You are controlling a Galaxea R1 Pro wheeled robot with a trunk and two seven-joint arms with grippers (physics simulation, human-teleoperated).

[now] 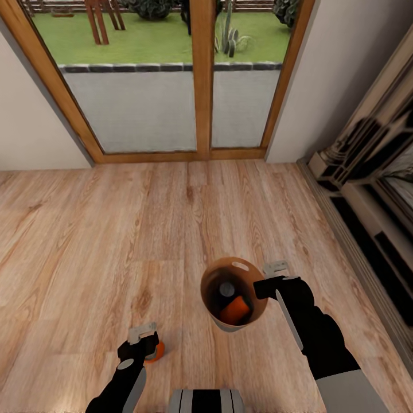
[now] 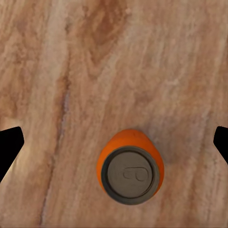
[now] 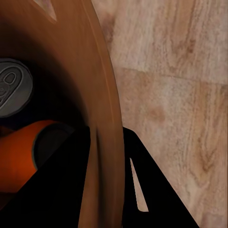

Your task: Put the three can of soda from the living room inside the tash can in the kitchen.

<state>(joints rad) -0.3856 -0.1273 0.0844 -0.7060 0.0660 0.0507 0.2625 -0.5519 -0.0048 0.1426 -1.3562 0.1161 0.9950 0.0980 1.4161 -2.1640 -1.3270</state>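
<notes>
The left gripper (image 1: 143, 338) hung nearest the robot, low over the plank floor (image 1: 86, 229). Its fingers (image 2: 8, 147) stood wide apart in the left wrist view, with nothing between them. One soda can (image 2: 130, 168) stood upright on the floor directly below that gripper, grey top facing up; in the head view, only an orange edge of this can (image 1: 156, 351) showed beside the gripper.

Slightly farther, to the right, the right gripper (image 1: 269, 281) was clamped on the rim of the trash can (image 1: 207, 287), one finger inside the wall and one outside, as the right wrist view showed. The bin hung tilted above the floor. Inside it lay two more cans: an orange can (image 1: 235, 310) on its side and a second can (image 3: 12, 92) with its grey top turned towards the opening.

Farthest away, wood-framed glass doors (image 1: 198, 80) closed the room, with grass beyond. A dark carved surround (image 1: 367, 189) ran along the right wall.
</notes>
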